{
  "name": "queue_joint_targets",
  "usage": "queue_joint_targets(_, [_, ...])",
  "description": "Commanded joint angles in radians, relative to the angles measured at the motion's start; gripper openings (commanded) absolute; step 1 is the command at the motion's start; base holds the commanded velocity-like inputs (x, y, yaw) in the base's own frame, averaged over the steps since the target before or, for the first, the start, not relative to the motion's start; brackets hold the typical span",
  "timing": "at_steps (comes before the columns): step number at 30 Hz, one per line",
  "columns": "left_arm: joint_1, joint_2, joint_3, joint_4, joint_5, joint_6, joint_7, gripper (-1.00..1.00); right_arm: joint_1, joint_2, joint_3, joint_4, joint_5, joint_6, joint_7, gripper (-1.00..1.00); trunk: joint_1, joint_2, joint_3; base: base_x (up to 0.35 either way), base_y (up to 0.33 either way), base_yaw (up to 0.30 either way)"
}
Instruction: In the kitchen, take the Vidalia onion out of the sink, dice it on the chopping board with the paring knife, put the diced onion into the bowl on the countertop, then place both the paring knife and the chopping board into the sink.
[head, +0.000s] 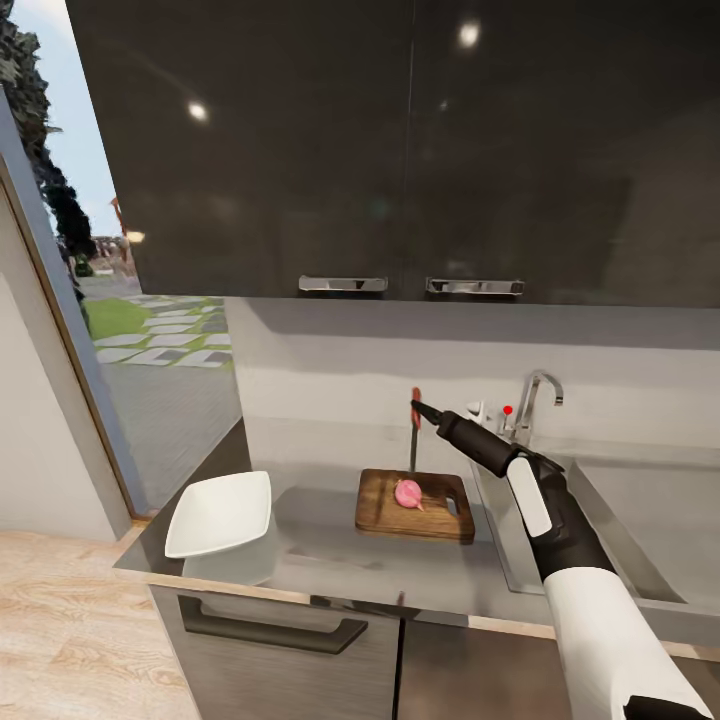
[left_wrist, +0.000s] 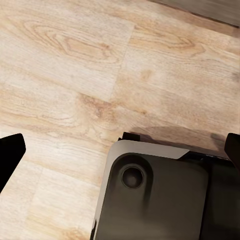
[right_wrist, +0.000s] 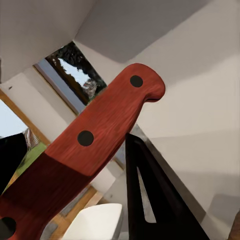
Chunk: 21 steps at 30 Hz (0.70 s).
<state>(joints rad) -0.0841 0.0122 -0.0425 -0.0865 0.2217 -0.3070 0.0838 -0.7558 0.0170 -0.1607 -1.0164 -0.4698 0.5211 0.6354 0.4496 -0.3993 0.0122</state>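
The long smooth grey table (head: 320, 555) carries the rectangular grey steel sink (head: 600, 540), the shallow white squarish bowl (head: 220, 513) and the dark brown wooden chopping board (head: 415, 505). The small pinkish onion (head: 407, 492) lies on the board. Above it, the right claw (head: 417, 408) is clamped on the red-handled paring knife (head: 413, 432), blade pointing down. The left claw (left_wrist: 120, 150) hangs spread apart over wooden floor (left_wrist: 65, 75).

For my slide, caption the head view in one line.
Right gripper holds the paring knife blade-down over the Vidalia onion on the chopping board.
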Motion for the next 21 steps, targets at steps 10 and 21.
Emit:
queue_joint_targets(10, [0.0,-0.001,-0.005,0.013,0.005,-0.003,0.002,1.0,0.0,0.0,-0.002,0.013,0.025,0.005,0.041,-1.0,0.0,-0.001,0.0,0.0,0.0,0.0])
queue_joint_targets(21, [0.0,0.0,-0.005,0.014,0.005,-0.003,0.002,1.0,0.0,0.0,0.045,0.073,0.025,-0.049,0.043,-1.0,0.0,-0.001,0.0,0.0,0.0,0.0])
